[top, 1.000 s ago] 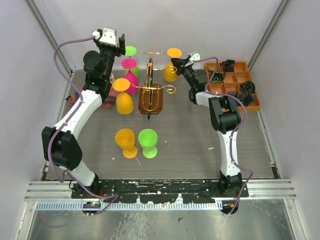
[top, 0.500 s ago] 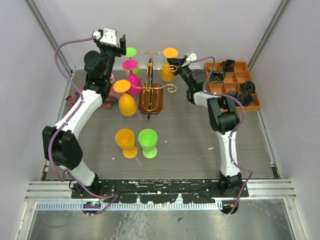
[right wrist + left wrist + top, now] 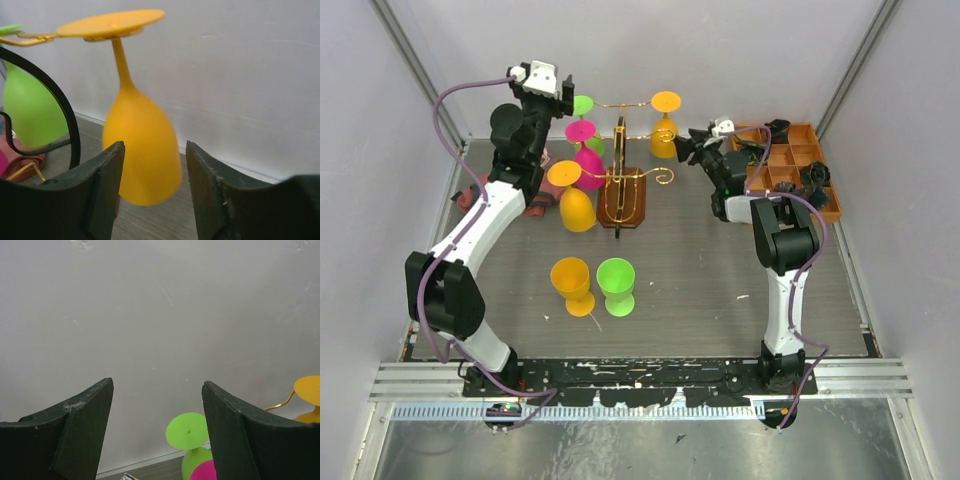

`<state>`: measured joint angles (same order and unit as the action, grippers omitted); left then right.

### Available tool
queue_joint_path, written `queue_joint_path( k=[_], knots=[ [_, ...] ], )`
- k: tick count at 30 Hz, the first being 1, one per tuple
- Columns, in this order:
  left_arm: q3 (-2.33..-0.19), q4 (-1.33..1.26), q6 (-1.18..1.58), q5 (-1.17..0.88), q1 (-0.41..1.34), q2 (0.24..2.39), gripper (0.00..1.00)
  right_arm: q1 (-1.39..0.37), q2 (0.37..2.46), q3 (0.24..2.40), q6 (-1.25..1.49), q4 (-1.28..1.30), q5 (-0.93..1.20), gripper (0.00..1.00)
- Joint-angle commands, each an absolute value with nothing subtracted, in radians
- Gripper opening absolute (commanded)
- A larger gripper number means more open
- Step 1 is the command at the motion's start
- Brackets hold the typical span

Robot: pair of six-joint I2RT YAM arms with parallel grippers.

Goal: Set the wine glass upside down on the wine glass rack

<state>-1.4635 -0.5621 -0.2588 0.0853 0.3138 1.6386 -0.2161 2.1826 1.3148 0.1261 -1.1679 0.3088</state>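
Two open hands: the right hand stands just clear of the orange wine glass (inverted on the rack); the left hand faces the wall.

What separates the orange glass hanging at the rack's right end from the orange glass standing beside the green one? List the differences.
Pose: the hanging orange glass is upside down, foot on top; the standing orange glass is upright, foot down. Support: the hanging one is carried by the wine glass rack; the standing one rests on the table. Both share the orange colour and stemmed shape.
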Motion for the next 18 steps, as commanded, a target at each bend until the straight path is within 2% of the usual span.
queue_joint_path(
  k=[1,5,13,18],
  knots=[
    [-1.439,-0.561,-0.274,0.089,0.308,1.590,0.79,-0.203,2.085,1.275,0.095,-1.172,0.290,0.61],
    [-1.441,-0.457,-0.305,-0.057,0.307,1.552,0.80,-0.188,2.055,1.239,0.092,-1.171,0.276,0.65],
    [-1.551,-0.020,-0.285,-0.691,0.318,1.482,0.80,-0.138,1.982,1.240,0.081,-1.032,0.205,0.68],
    [-1.673,0.371,-0.386,-0.826,0.382,1.487,0.81,-0.112,1.973,1.285,0.100,-0.949,0.220,0.71]
  ],
)
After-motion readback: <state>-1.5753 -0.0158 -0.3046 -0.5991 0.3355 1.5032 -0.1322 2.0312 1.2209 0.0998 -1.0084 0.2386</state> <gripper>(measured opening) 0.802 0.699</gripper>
